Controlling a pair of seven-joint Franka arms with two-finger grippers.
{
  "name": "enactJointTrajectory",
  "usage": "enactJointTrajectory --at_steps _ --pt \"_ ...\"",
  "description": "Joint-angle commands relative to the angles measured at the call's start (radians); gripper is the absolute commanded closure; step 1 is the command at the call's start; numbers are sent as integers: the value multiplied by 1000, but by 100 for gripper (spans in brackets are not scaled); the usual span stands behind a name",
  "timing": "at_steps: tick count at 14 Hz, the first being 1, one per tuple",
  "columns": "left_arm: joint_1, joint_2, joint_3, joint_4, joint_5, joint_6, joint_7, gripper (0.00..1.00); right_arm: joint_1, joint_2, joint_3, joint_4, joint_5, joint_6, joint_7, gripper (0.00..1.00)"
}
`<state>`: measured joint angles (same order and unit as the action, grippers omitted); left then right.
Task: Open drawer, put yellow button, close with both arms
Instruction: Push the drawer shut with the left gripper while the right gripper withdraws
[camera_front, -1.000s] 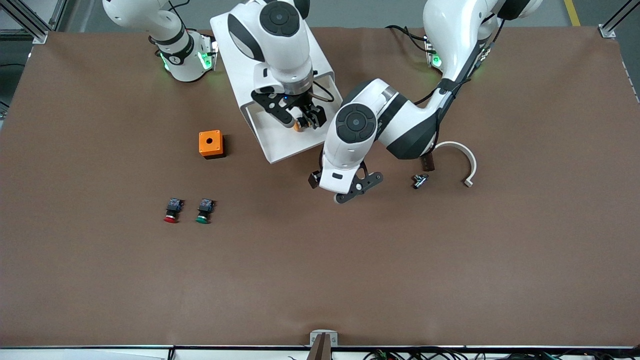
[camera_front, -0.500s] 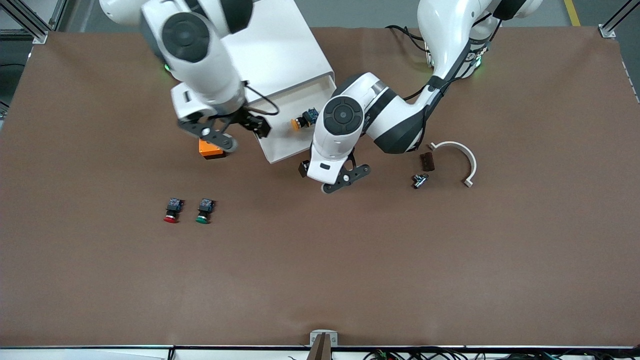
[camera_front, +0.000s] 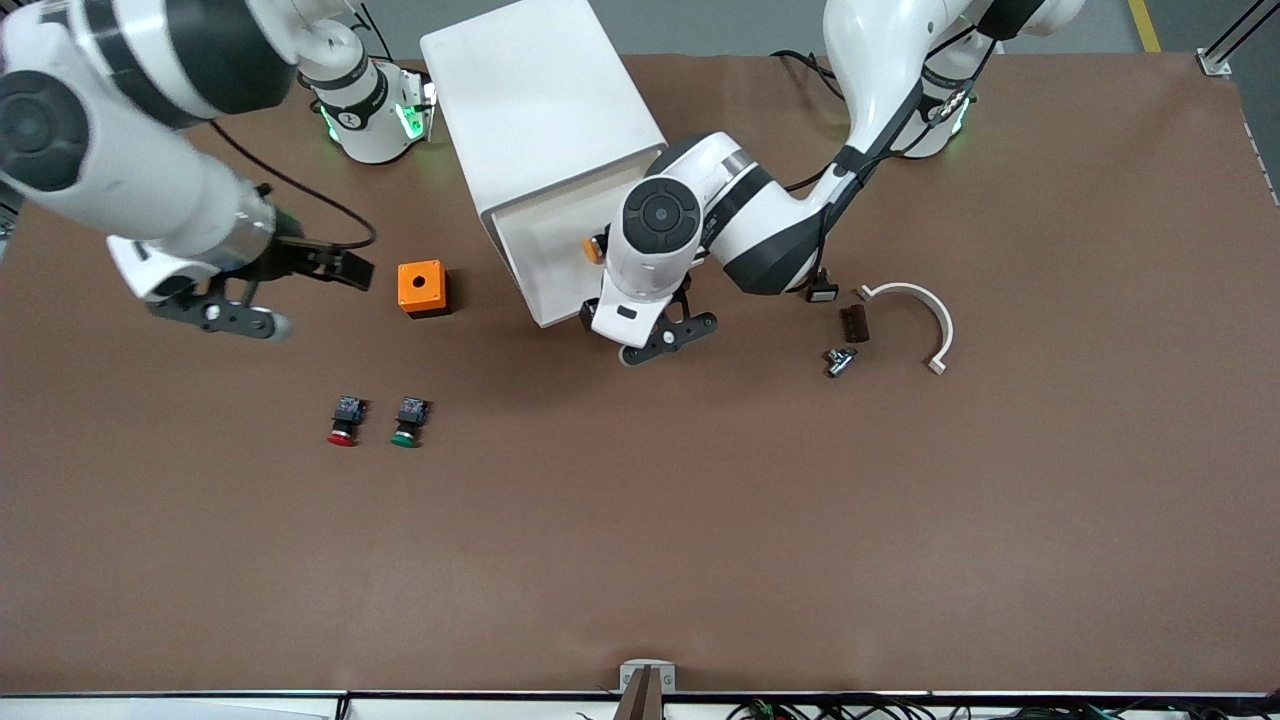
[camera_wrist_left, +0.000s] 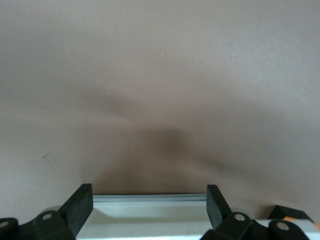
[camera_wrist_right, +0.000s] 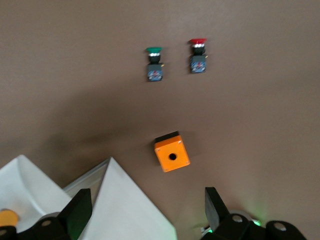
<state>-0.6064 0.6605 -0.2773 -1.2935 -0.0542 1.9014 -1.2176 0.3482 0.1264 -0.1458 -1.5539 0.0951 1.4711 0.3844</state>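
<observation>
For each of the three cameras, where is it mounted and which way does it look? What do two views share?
Front view: high across the table, facing both arm bases; shows the left gripper before the open drawer and the right gripper over the table toward the right arm's end.
Left wrist view: on the left wrist, looking down at brown table and the drawer's front edge; its own open jaws show.
Right wrist view: on the right wrist, looking down; its open jaws show.
Shared: front and right wrist views both show the orange box, red button and green button.
</observation>
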Motion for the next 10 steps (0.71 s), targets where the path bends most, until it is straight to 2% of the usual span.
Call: enactJointTrajectory --at_steps 1,5,7,10 --pt "-3 -15 -17 -23 -15 -1 1 0 -99 -2 22 28 -8 -18 -145 0" --pt "-6 -15 -68 -36 -24 -1 1 0 -204 -1 19 40 -35 -66 -338 0" --pt "-22 -13 -69 -36 -74 -1 0 0 -232 4 19 57 -102 -77 -459 0" --pt "-33 -13 -69 -36 -122 -1 -2 0 -261 9 19 101 -104 -75 -515 0"
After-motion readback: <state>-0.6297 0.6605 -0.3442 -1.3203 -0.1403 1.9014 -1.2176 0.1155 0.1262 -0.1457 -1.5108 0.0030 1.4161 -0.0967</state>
